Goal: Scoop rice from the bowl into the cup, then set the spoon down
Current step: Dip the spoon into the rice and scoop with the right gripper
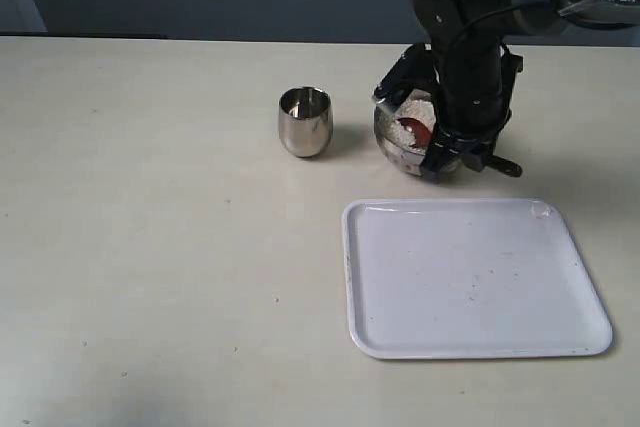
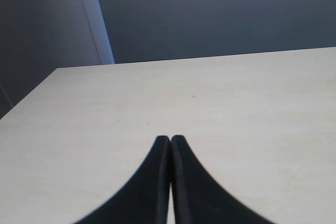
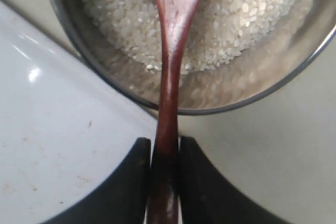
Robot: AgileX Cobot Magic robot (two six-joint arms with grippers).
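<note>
The steel bowl (image 1: pixel 400 137) (image 3: pixel 220 106) holds a heap of white rice (image 1: pixel 412 117) (image 3: pixel 236 24). My right gripper (image 1: pixel 450 152) (image 3: pixel 165 142) hangs over the bowl's near side, shut on the slim handle of the reddish-brown wooden spoon (image 1: pixel 420 133) (image 3: pixel 170 66), whose oval end rests in the rice. The small steel cup (image 1: pixel 304 121) stands upright to the left of the bowl, apart from it. My left gripper (image 2: pixel 170 139) is shut on nothing over bare table; it does not show in the exterior view.
A white rectangular tray (image 1: pixel 470 277) (image 3: pixel 58 145) lies in front of the bowl, its far edge close to it. The cream table (image 1: pixel 150 247) stretches left and forward; a dark wall runs behind it.
</note>
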